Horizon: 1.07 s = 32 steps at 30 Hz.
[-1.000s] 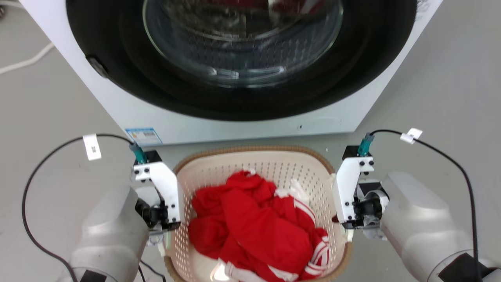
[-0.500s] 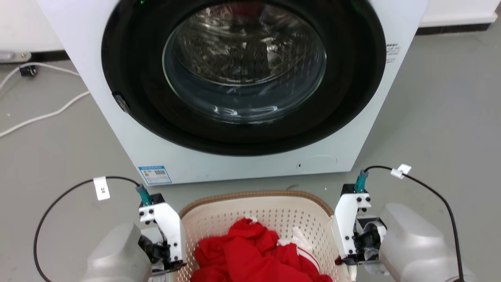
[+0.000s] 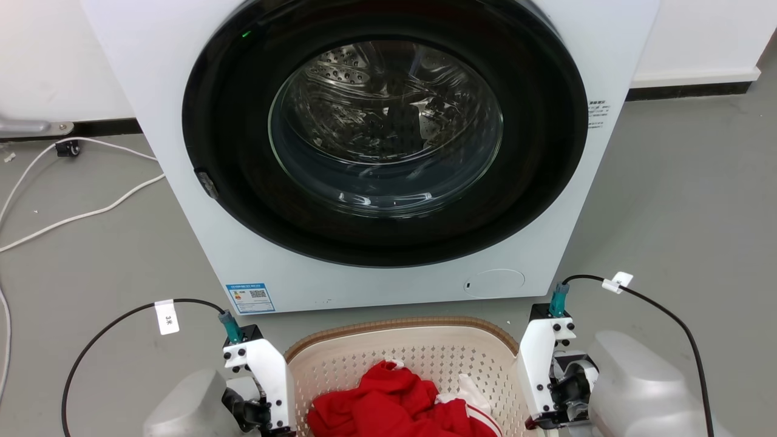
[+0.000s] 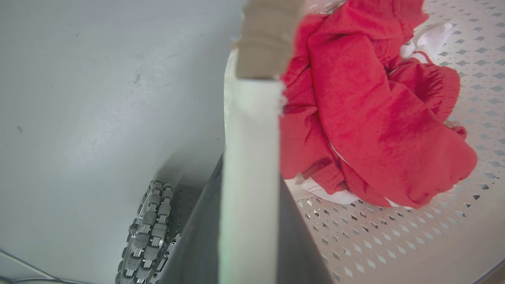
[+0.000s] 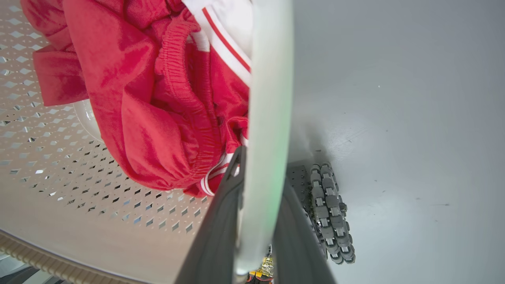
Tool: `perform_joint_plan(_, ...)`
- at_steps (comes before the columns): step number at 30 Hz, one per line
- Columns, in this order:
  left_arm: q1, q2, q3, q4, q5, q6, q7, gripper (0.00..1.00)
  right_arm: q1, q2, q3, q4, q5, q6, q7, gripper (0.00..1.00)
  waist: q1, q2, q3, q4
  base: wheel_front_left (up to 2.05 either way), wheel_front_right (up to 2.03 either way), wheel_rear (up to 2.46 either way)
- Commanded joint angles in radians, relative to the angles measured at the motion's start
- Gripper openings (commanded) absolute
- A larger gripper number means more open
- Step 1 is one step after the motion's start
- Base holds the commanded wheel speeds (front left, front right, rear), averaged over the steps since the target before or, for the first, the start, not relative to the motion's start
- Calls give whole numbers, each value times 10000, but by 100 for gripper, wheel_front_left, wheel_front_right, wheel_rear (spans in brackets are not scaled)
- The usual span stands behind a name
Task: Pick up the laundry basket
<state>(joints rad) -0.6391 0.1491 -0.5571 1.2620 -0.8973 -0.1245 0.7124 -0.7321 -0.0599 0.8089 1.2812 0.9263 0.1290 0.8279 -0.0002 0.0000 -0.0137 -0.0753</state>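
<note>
The cream laundry basket (image 3: 400, 325), perforated and brown-rimmed, sits at the bottom of the head view with red and white clothes (image 3: 397, 405) inside. My left gripper (image 4: 250, 173) is shut on the basket's white left handle (image 4: 248, 130), one dark finger on each side of it. My right gripper (image 5: 262, 169) is shut the same way on the white right handle (image 5: 270, 98). In the head view both wrists (image 3: 262, 382) (image 3: 546, 376) flank the basket, and the fingertips lie just above the frame's bottom edge. Red clothes (image 4: 367, 118) (image 5: 158, 98) lie against the perforated wall.
A white front-loading washing machine (image 3: 182, 91) with a closed glass door (image 3: 385, 127) stands just behind the basket. White cables (image 3: 79, 213) trail over the grey floor at left. My base's roller wheels (image 4: 148, 232) (image 5: 329, 213) show beneath the basket's sides.
The head camera has tilted up: the washing machine shows more fully and the basket sits lower in the picture. Both grippers have kept their hold at the basket's sides.
</note>
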Motion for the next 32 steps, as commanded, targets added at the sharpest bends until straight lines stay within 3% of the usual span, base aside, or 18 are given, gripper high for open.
perform_joint_plan(1,44,-213,-22,-142,-99,-100,0,0,140,177,27,-56,79,32,-60,0,2,0,-21,13,0,0,0)
perform_joint_plan(32,-18,-238,-333,39,-410,-101,-604,0,-98,175,228,34,193,32,-552,0,2,0,-138,92,0,0,0)
